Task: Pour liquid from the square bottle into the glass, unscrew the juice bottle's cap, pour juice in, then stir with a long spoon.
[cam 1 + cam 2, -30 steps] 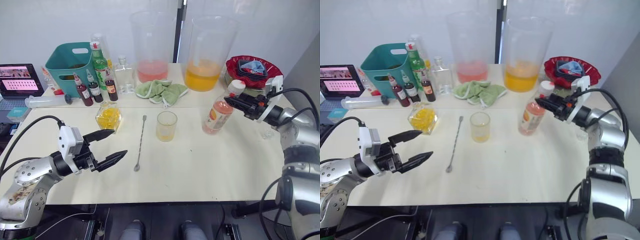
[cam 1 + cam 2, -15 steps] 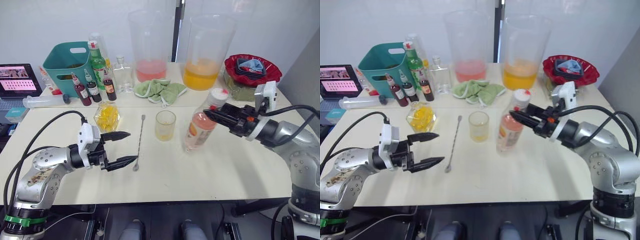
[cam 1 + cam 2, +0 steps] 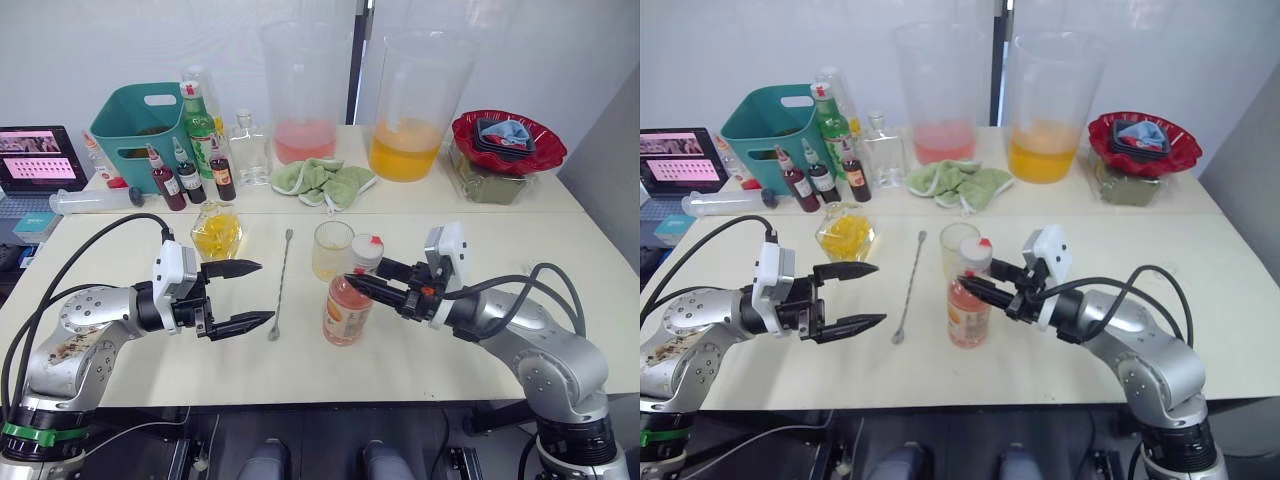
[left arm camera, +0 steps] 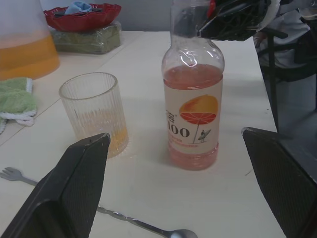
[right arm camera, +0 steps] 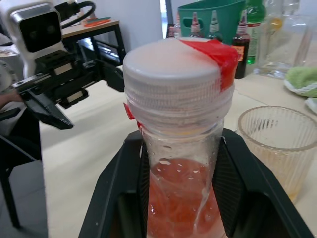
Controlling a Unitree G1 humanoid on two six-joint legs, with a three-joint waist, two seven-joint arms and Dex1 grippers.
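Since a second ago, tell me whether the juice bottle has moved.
Yes. The juice bottle, held at its neck by the right gripper, has come from the glass's right side to the table's near side, just in front of it.

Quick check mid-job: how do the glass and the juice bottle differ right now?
The juice bottle is taller than the glass and slim with a white and orange label; the glass is plain and ribbed. The bottle is capped and mostly full of pink-orange juice; the glass is open, with a little yellow liquid at the bottom. The right pincer grips the bottle's neck; the glass stands free. Both are clear and upright on the table.
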